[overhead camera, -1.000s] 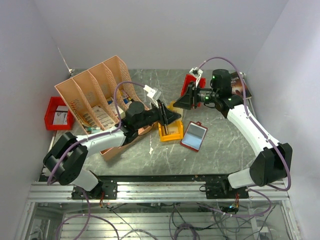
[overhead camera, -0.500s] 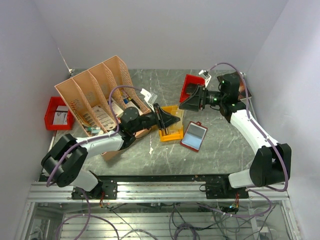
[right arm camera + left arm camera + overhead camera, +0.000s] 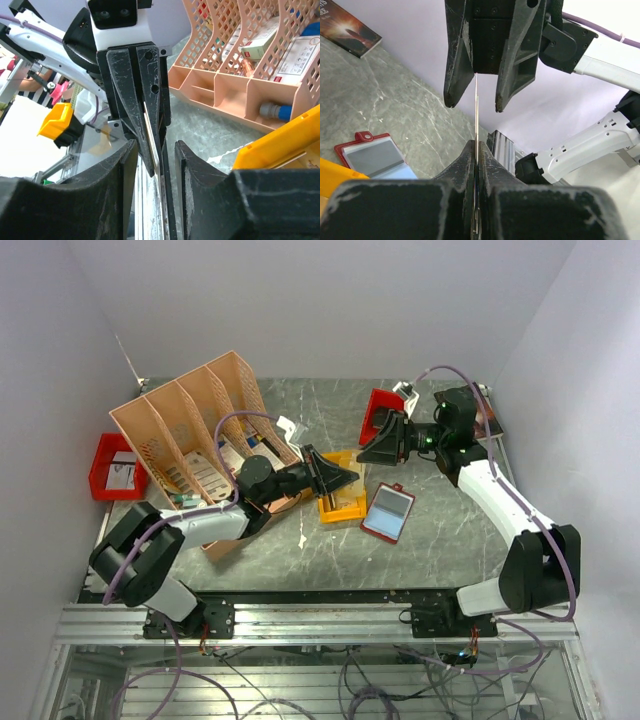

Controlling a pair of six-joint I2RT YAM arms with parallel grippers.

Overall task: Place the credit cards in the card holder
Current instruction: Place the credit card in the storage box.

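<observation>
Left wrist: left jaws clamp a card (image 3: 476, 115), right jaws parted around it.

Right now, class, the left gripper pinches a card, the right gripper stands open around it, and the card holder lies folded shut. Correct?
No: the card holder lies open, as the top view shows. The left gripper pinches the card, the right gripper open around it.
</observation>
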